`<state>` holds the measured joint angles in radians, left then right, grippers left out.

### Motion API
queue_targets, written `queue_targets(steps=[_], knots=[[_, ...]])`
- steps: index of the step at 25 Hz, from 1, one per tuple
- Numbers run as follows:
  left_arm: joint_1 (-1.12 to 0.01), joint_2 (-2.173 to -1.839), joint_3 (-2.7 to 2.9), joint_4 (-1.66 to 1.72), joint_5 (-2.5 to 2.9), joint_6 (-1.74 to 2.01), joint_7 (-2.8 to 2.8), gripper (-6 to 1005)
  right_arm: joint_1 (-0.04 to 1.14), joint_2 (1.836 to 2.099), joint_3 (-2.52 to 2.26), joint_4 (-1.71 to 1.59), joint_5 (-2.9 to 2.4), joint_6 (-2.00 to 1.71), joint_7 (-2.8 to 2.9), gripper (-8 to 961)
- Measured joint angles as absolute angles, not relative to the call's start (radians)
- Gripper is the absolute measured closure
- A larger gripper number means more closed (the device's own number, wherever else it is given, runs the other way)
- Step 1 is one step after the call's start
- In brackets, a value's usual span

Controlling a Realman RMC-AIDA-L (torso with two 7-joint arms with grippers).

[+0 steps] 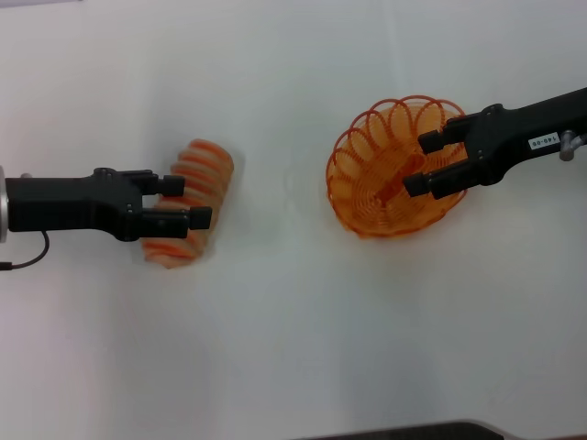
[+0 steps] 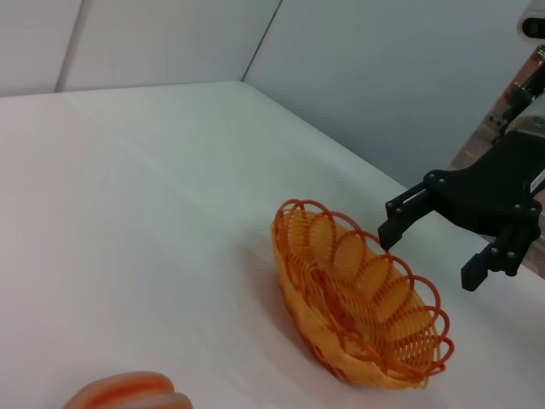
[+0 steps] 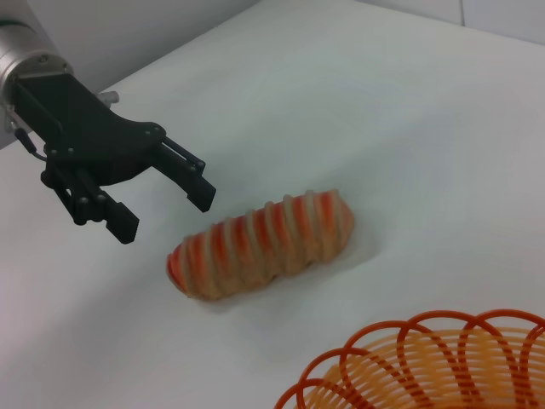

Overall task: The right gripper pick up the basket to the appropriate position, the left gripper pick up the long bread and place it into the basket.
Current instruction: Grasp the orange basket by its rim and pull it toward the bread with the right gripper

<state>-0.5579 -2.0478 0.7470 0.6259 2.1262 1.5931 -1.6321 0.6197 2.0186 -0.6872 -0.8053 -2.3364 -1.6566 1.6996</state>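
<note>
The long bread (image 1: 204, 163), beige with orange-red stripes, lies on the white table at the left. My left gripper (image 1: 184, 203) is open and hovers over the bread's near half. In the right wrist view this gripper (image 3: 163, 210) is above and beside the bread (image 3: 264, 243), not touching it. The bread's end also shows in the left wrist view (image 2: 128, 390). The orange wire basket (image 1: 367, 215) stands at the right. My right gripper (image 1: 424, 163) is open over the basket's right side. In the left wrist view it (image 2: 430, 254) hangs above the rim of the basket (image 2: 358, 298), apart from it.
The white table (image 1: 293, 321) bears only the bread and the basket. A dark edge (image 1: 440, 429) runs along the table's front. The basket's rim (image 3: 426, 366) shows in the right wrist view. A grey wall (image 2: 383, 77) stands behind the table.
</note>
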Motion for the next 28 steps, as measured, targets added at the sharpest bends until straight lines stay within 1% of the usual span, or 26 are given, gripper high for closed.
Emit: queue_targets(steps=[28], knots=[[-0.555, -2.05, 0.749, 0.626, 2.126, 1.589, -1.632, 179, 0.624, 2.02, -0.698, -0.805, -2.336, -1.657, 1.702, 56]])
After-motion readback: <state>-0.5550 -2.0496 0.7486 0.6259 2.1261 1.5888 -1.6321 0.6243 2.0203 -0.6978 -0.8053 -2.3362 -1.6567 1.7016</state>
